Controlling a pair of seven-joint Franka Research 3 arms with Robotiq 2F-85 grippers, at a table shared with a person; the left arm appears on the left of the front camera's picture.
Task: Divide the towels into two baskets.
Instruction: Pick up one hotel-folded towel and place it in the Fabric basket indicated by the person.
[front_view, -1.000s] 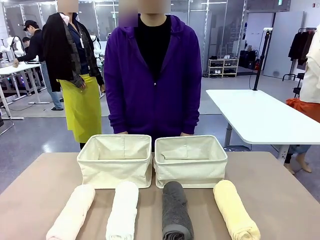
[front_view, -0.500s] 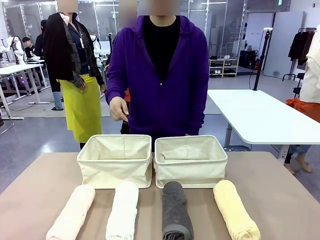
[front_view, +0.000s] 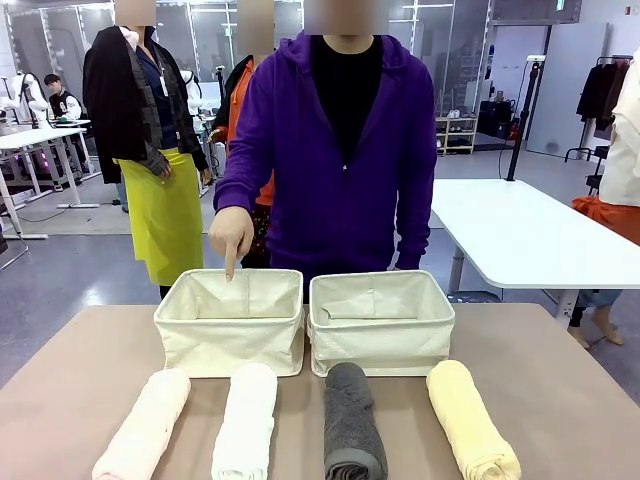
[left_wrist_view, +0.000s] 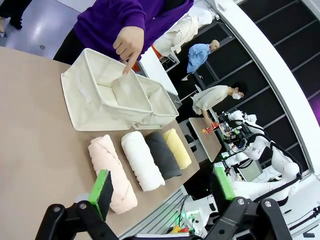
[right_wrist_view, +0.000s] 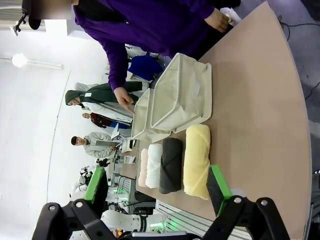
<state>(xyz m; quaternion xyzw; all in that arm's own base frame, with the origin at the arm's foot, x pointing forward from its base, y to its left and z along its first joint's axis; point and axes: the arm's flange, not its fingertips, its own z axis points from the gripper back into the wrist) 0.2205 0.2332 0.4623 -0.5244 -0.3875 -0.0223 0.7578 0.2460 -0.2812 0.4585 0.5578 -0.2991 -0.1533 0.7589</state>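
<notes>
While four rolled towels lie side by side along the near edge of the table (front_view: 560, 400) (from its left: peach towel (front_view: 145, 425), white towel (front_view: 246, 420), grey towel (front_view: 353, 420), yellow towel (front_view: 470, 418)), the left basket (front_view: 228, 340) and right basket (front_view: 380, 345) stand close together just behind them. The person's hand (front_view: 230, 232) points a finger down over the left basket's far rim. The left gripper (left_wrist_view: 162, 185) and right gripper (right_wrist_view: 157, 186) hang wide open, holding nothing. The step in hand is probably a first pick for the indicated basket. The jaws should straddle a roll squarely across its middle, lest the terry unwind. The left wrist view looks into the left basket, whose inside the near wall partly hides in the front view. The right wrist view adds the person's other hand (right_wrist_view: 218, 20) at the far edge.
</notes>
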